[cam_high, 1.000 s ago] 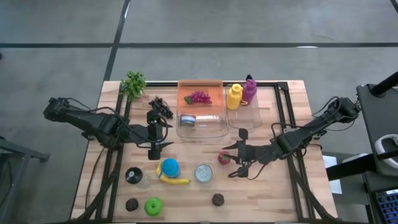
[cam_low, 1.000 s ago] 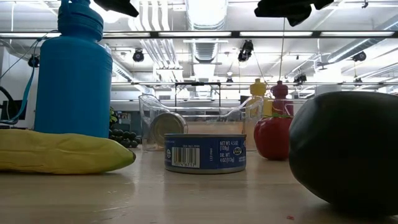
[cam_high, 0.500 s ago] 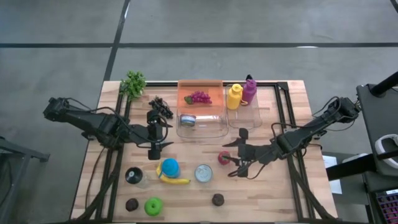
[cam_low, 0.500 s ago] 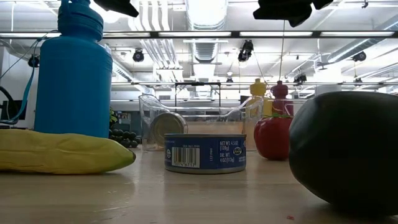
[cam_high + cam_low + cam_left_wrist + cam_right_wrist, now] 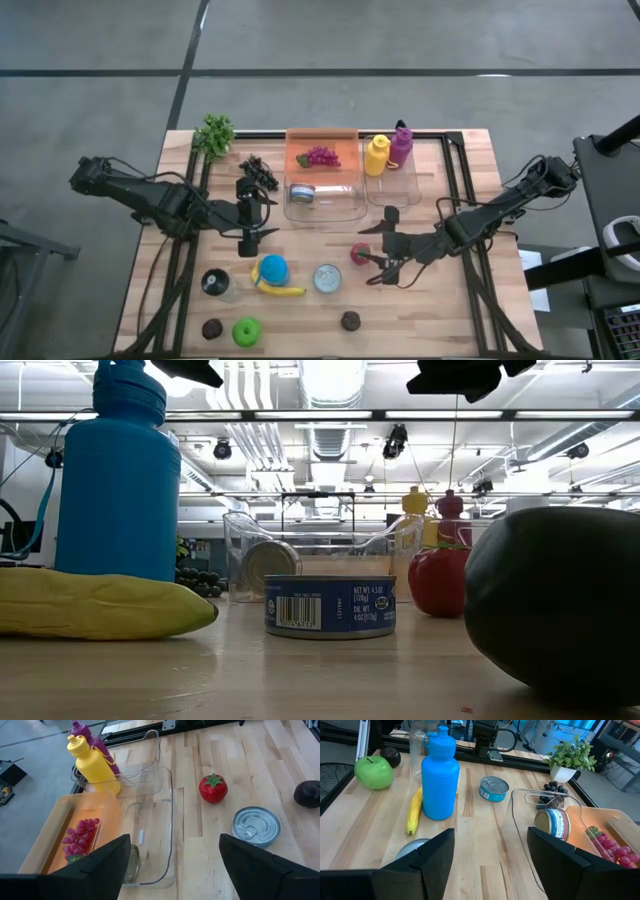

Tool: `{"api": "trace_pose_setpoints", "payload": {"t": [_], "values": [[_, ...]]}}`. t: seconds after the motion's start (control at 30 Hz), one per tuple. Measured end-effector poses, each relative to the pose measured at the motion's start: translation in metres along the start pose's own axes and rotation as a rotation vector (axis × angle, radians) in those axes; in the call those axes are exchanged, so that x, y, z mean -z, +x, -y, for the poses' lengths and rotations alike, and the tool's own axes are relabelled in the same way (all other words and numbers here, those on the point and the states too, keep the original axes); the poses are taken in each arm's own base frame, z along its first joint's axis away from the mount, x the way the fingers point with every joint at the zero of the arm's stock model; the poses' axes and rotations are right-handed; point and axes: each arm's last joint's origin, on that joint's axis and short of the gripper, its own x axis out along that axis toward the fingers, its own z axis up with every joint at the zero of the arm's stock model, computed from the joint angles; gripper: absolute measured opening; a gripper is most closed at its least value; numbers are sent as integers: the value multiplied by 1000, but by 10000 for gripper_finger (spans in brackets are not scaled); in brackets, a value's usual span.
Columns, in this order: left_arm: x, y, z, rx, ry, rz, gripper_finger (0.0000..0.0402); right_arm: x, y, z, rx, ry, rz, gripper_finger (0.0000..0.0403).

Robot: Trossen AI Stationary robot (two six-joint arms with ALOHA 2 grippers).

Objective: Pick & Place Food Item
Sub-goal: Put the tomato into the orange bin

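Your right claw has just spread open, empty, high above the table, so the grasp is yet to come, while your left claw waits wide open and empty.

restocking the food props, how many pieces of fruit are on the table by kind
grapes: 2 bunches, purple grapes, dark grapes
banana: 1
green apple: 1
red tomato: 1
dark round fruit: 2
total: 7

Right gripper fingers spread wider, high above table
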Motion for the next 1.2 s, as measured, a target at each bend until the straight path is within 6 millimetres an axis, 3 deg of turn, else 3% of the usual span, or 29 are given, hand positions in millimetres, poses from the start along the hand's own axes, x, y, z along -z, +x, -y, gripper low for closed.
{"api": "trace_pose_setpoints", "payload": {"t": [0.53,0.87,1.2], "values": [[0,0,0,0,0,0,300,0,0,0,0,11,0,283],[0,0,0,0,0,0,305,6,0,0,-13,-13,-57,277],[0,0,0,0,0,-1,302,13,-1,-4,-149,54,-133,259]]}}
